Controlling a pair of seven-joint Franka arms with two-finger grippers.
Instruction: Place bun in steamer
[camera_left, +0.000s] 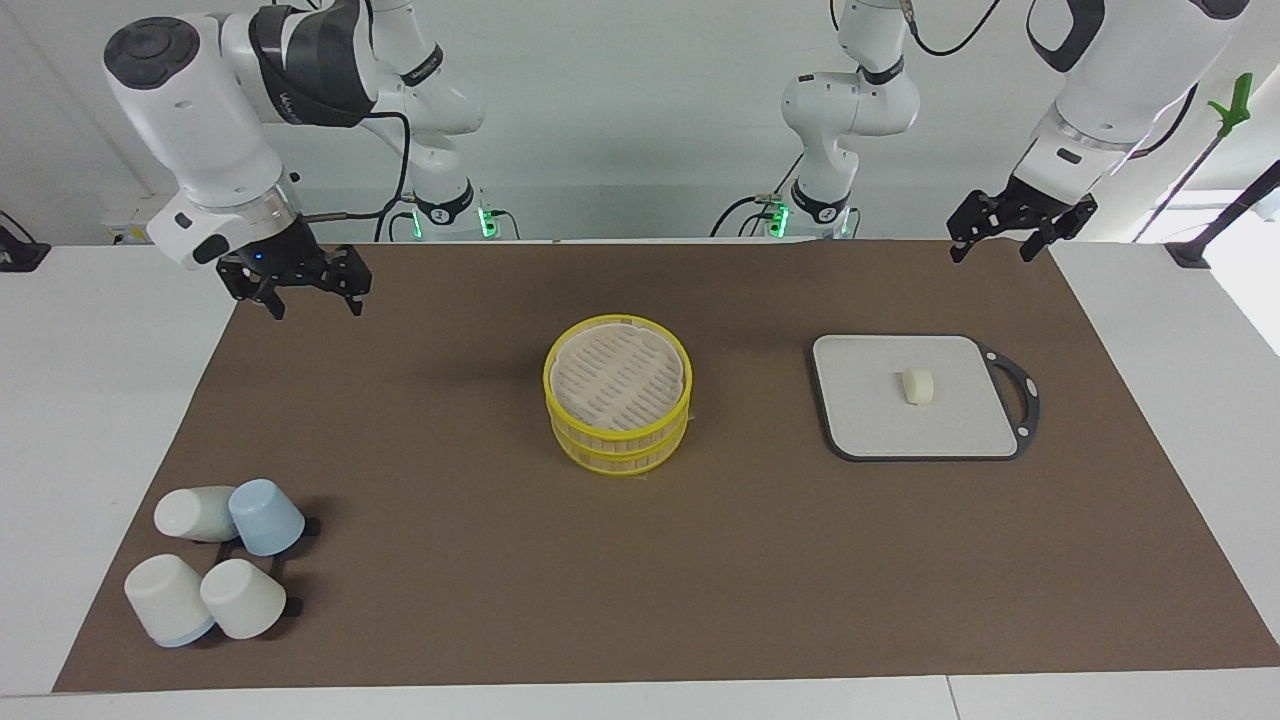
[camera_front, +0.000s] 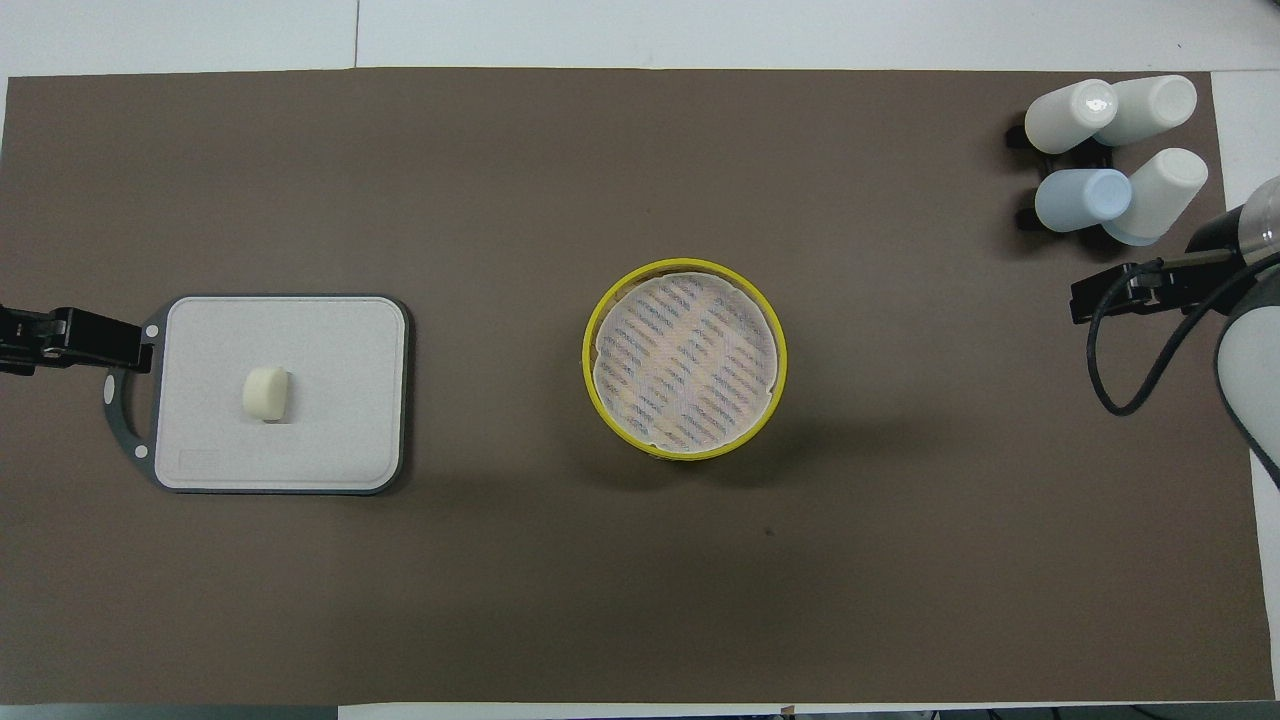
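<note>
The bun (camera_left: 918, 386) is a small cream-white cylinder lying on the grey black-edged board (camera_left: 870, 425), toward the left arm's end of the table; it also shows in the overhead view (camera_front: 266, 393). The steamer (camera_left: 618, 405) stands at the middle of the mat, with yellow rims, no lid on it and a pale slatted floor showing; it also shows in the overhead view (camera_front: 685, 358). My left gripper (camera_left: 993, 252) hangs open and empty above the mat's edge, at the handle end of the board. My right gripper (camera_left: 315, 305) hangs open and empty over the mat's edge at the right arm's end.
Several upturned cups (camera_left: 215, 570), white and one pale blue, sit on a black rack at the right arm's end, farther from the robots than the steamer. The board's handle (camera_left: 1022, 395) points toward the left arm's end. A brown mat (camera_left: 450, 560) covers the table.
</note>
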